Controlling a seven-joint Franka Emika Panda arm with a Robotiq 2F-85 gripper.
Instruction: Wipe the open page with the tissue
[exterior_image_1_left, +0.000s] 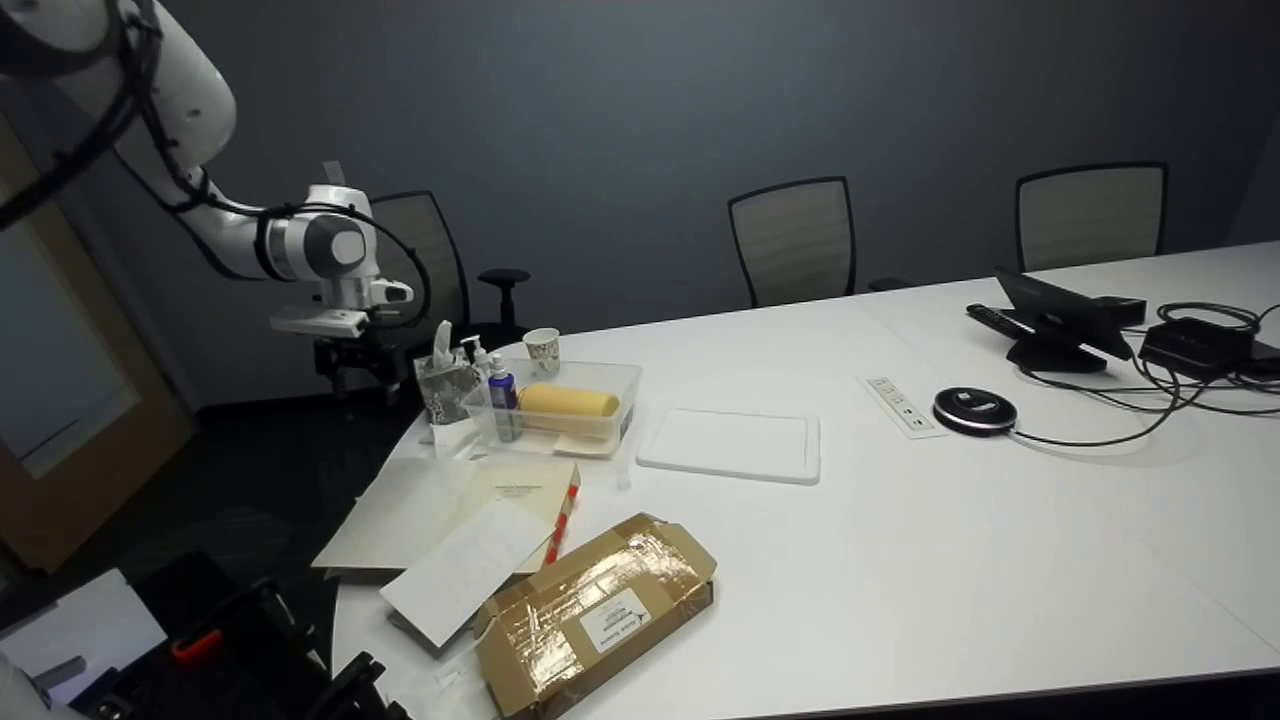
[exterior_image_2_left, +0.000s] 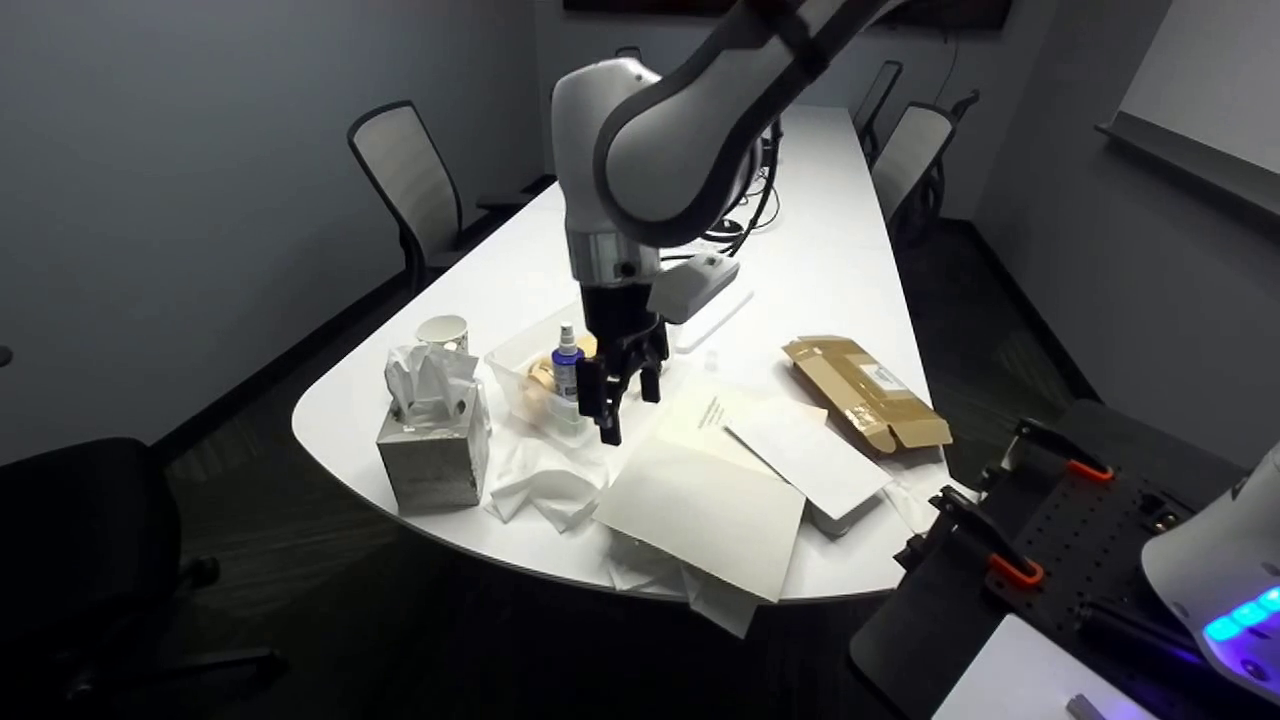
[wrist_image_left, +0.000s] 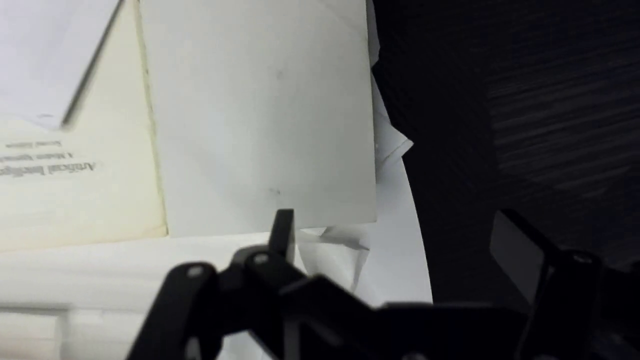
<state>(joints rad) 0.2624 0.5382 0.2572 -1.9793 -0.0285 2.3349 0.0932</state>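
Cream printed page (wrist_image_left: 100, 205) of the open book (wrist_image_left: 260, 125): partly under a flat white rectangular sheet (wrist_image_left: 47, 55).
Crumpled white tissue (wrist_image_left: 332, 260): beside the book, partly behind the black gripper (wrist_image_left: 397, 235) in the wrist view.
Thin white paper (exterior_image_2_left: 722, 598): runs beneath the book, the rest out of my sight.
Brown cardboard carton (exterior_image_1_left: 595, 575): near the book, white label (exterior_image_1_left: 615, 620) too small to read.

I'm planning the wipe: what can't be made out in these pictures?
Open printed page: hidden in part, in all three views, by the white sheet over it.
Tissue: hidden in part by the jaws in the wrist view.
Marks on the facing page: too faint and blurred to identify in the wrist view.
Label on the cardboard box: print too small to read in both exterior views.
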